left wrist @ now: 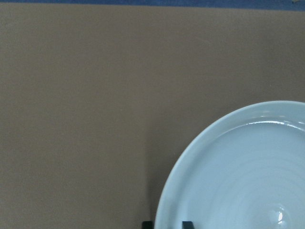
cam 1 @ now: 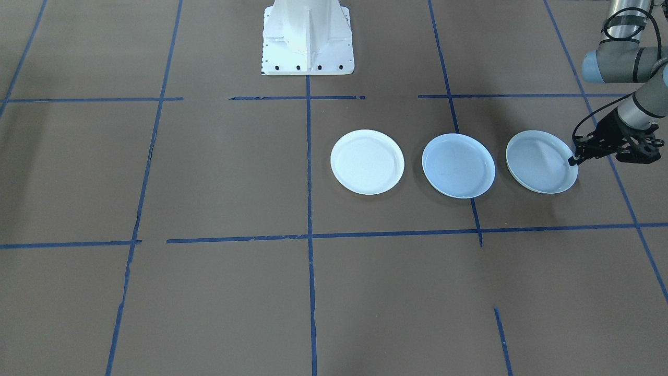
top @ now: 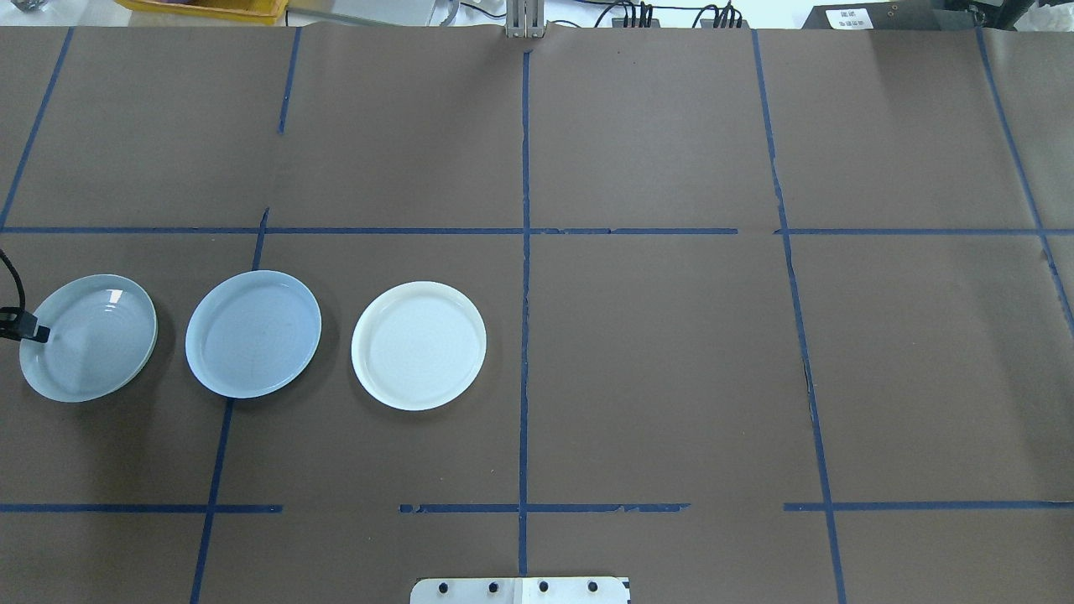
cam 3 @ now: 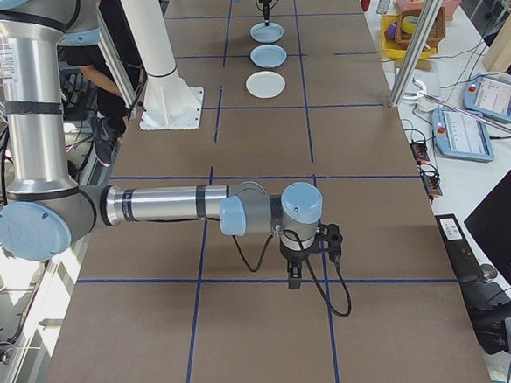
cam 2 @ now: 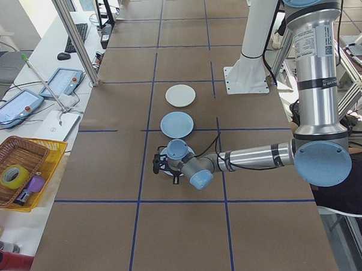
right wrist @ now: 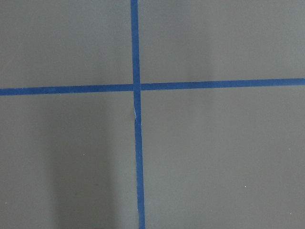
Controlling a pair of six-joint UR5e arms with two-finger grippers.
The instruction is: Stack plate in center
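Three plates lie in a row. The center one [top: 252,333] [cam 1: 458,165] is pale blue-grey and plain inside. On its outer side sits a plate with concentric rings [top: 88,337] [cam 1: 541,162] [left wrist: 248,171]. My left gripper [top: 33,333] [cam 1: 574,159] [left wrist: 167,225] is at that plate's outer edge. Its fingertips [left wrist: 148,224] sit close together astride the rim, shut on it. My right gripper [cam 3: 294,281] hovers over bare table far from the plates. It shows only in the exterior right view, so I cannot tell its state.
A brighter white plate [top: 419,345] [cam 1: 367,162] lies on the other side of the center plate, toward the table's middle. The robot's white base [cam 1: 308,39] stands behind the row. Blue tape lines [right wrist: 137,143] cross the brown table.
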